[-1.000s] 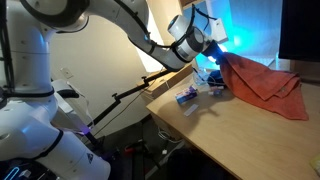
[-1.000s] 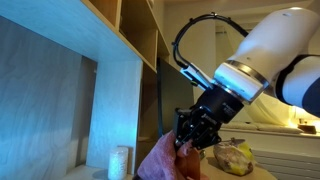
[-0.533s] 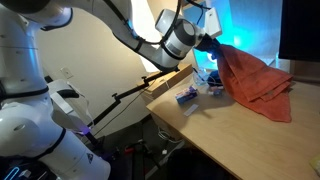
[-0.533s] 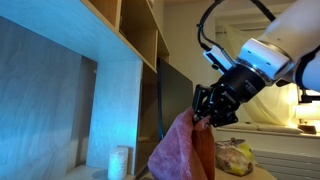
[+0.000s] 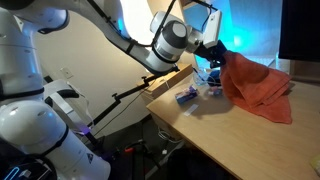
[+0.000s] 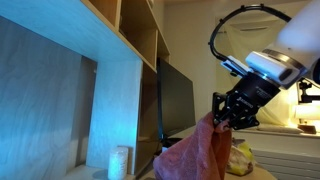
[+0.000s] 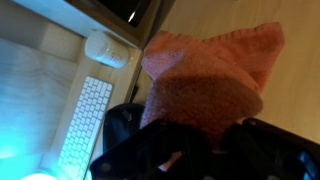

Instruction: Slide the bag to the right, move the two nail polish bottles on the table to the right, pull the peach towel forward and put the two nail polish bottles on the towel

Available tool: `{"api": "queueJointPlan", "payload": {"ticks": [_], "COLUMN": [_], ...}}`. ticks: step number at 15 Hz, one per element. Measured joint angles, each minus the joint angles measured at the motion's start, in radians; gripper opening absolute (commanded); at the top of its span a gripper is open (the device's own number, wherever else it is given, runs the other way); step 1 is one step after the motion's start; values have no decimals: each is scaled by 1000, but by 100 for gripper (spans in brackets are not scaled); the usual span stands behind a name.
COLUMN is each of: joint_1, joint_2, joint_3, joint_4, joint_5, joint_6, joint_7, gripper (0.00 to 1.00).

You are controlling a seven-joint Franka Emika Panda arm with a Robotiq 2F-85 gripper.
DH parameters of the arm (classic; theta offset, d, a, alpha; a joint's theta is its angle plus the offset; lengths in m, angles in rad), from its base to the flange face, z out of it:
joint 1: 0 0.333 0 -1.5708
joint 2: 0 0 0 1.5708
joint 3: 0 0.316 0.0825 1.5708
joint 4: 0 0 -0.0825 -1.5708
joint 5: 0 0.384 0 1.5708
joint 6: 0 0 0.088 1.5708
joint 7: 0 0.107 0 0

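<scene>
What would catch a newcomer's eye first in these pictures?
The peach towel stands out: the end effector grips one corner and holds it up, the rest trailing onto the wooden table. Behind it a blue glow fills the background, and in an exterior view the yellowish bag sits beside the hanging cloth.

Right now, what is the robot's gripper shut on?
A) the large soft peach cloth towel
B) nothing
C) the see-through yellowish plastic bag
A: the gripper pinches the large soft peach towel, which hangs from it; the yellowish plastic bag lies apart on the table.
</scene>
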Motion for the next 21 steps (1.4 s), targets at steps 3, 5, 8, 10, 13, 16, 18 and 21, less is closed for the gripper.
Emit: {"api": "queueJointPlan", "payload": {"ticks": [3,5,8,10,13,16,18,21], "joint_1": [111,150,145,76,-78,-292,-436,-571], "joint_2": [26,39,39,24,1,-4,-1,21], "joint_3": [-125,-147,-95,13,211,450,599,742], "joint_4": [-45,-68,-93,-94,-95,-58,-24,39], "joint_5": [45,65,66,14,68,60,61,71], "joint_6": [-58,-123,-215,-309,-437,-622,-742,-899], "joint_7": [104,148,147,148,-11,-139,-243,-411], "gripper": [2,2,2,2,2,2,2,3]}}
